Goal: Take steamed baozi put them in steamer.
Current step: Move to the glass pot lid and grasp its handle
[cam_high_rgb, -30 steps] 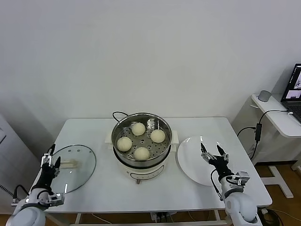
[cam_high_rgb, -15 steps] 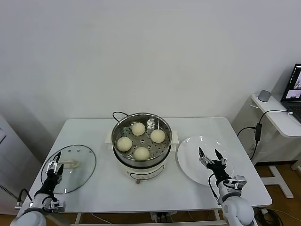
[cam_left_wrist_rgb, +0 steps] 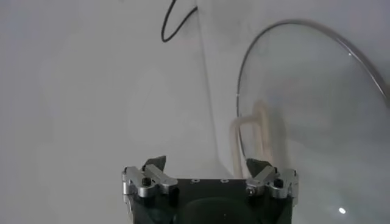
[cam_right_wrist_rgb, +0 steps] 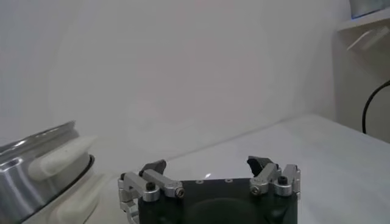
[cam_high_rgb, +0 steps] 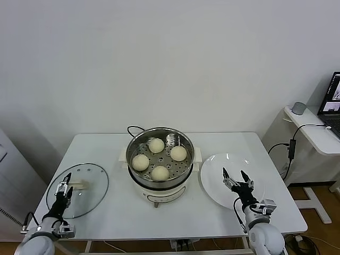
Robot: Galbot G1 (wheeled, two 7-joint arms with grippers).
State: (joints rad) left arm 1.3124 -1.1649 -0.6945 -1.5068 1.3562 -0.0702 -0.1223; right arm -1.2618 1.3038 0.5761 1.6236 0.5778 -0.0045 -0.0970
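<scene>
White table (cam_high_rgb: 111, 210) carries all items. Stainless steamer (cam_high_rgb: 160, 158) sits mid-table; I count four steamed baozi (cam_high_rgb: 160, 172) resting on its perforated tray. Glass lid (cam_high_rgb: 79, 188) lies flat, table left; white plate (cam_high_rgb: 212, 178) right. My left gripper (cam_high_rgb: 64, 187) over lid, jaws spread wide, empty. Right gripper (cam_high_rgb: 237, 179) over plate, jaws wide, empty.

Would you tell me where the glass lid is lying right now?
In the head view the glass lid lies flat on the white table at the robot's left, left of the steamer, with the open left gripper over its near edge.
</scene>
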